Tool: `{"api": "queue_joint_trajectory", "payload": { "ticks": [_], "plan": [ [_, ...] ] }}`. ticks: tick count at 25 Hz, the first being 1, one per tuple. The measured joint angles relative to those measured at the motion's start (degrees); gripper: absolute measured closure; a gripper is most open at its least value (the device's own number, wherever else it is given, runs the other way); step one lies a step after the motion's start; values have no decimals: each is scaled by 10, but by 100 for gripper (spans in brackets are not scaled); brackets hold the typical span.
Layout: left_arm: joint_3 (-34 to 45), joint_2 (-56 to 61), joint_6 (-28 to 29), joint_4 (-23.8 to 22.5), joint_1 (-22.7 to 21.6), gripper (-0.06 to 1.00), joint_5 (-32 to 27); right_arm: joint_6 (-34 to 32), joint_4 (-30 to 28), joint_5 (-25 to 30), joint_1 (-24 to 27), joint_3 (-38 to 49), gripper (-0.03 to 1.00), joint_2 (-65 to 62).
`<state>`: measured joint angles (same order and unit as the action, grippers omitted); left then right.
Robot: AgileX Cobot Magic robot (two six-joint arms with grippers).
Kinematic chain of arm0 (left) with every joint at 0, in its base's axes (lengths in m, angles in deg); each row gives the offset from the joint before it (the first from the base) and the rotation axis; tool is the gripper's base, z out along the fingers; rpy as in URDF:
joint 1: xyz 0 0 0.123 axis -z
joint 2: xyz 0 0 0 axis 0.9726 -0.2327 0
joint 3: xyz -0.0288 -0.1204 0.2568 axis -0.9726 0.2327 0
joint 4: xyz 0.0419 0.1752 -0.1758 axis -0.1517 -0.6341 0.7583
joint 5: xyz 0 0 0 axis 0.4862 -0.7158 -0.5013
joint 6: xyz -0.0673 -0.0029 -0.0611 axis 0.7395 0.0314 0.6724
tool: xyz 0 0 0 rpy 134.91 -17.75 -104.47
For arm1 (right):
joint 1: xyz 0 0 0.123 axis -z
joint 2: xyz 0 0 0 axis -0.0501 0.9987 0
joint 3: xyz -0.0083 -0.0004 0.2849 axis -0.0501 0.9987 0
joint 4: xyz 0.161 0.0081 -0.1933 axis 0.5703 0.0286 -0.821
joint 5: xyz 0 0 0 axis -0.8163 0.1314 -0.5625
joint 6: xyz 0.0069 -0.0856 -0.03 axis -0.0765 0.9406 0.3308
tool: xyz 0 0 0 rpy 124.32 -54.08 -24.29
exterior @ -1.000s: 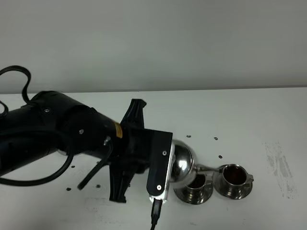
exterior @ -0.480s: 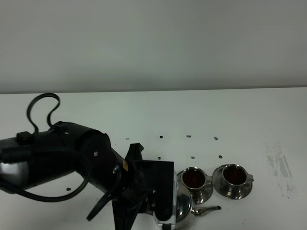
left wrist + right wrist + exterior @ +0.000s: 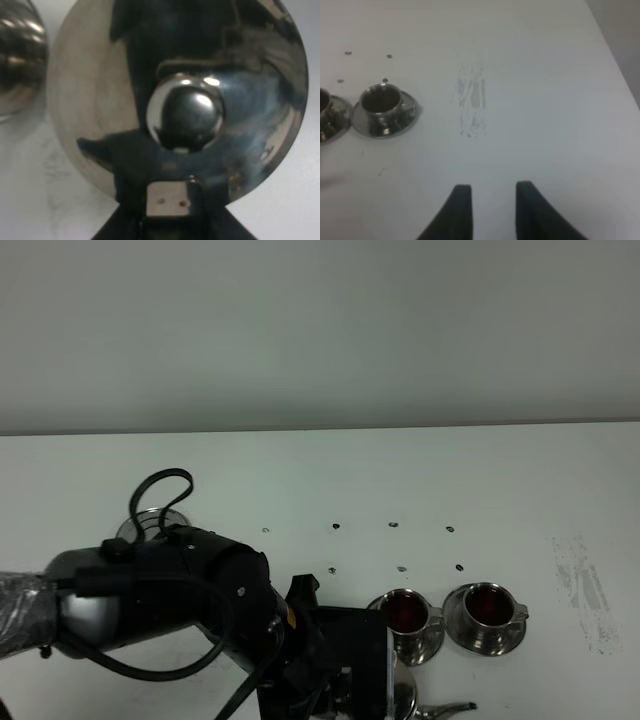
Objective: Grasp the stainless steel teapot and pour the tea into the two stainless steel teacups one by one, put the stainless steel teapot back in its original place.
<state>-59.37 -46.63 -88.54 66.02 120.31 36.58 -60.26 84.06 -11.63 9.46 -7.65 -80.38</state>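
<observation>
Left arm's black gripper [image 3: 345,695] sits low at the near edge of the white table [image 3: 520,480], in front of the two cups. It is clamped on the shiny stainless steel teapot [image 3: 402,702]: in the left wrist view the flat mirrored lid fills the frame, round knob [image 3: 186,112] in the middle, with the black gripper body closed in against the pot's rim. From the high camera only a sliver of the pot and its thin curved spout [image 3: 448,707] show past the wrist, spout pointing toward the right side. Whether the base touches the table: can't tell, it's cut off by the frame edge.

Two small stainless steel teacups on round steel saucers stand side by side just behind the pot: left cup [image 3: 405,613], right cup [image 3: 487,606]. Both hold dark reddish-brown tea [image 3: 486,604]. Cups upright, saucers close together but apart.

Right arm's gripper [image 3: 491,207] hovers over bare table well to the right of the cups, fingers spread apart, nothing between them. A grey scuff mark [image 3: 472,100] lies on the table ahead of it.
</observation>
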Motion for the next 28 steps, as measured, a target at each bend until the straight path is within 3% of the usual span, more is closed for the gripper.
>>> {"api": "queue_joint_trajectory", "payload": {
  "ticks": [3, 5, 9, 13, 17, 20, 28],
  "plan": [
    [1, 49, 42, 0, -13, 68, -8, 0, 0, 0, 0, 0, 73, 0],
    [1, 79, 96, -18, -47, 68, -13, 0, 0, 0, 0, 0, 73, 0],
    [1, 113, 210, -61, -155, 68, -13, 0, 0, 0, 0, 0, 73, 0],
    [-4, 115, 344, -69, -263, 68, -7, 0, 0, 0, 0, 0, 73, 0],
    [-4, 115, 473, -71, -329, 68, 19, 0, 0, 0, 0, 0, 73, 0],
    [-20, 109, 524, -74, -356, 68, 17, 0, 0, 0, 0, 0, 73, 0],
    [-172, -17, 560, -84, -376, 68, -103, 0, 0, 0, 0, 0, 73, 0]
  ]
}}
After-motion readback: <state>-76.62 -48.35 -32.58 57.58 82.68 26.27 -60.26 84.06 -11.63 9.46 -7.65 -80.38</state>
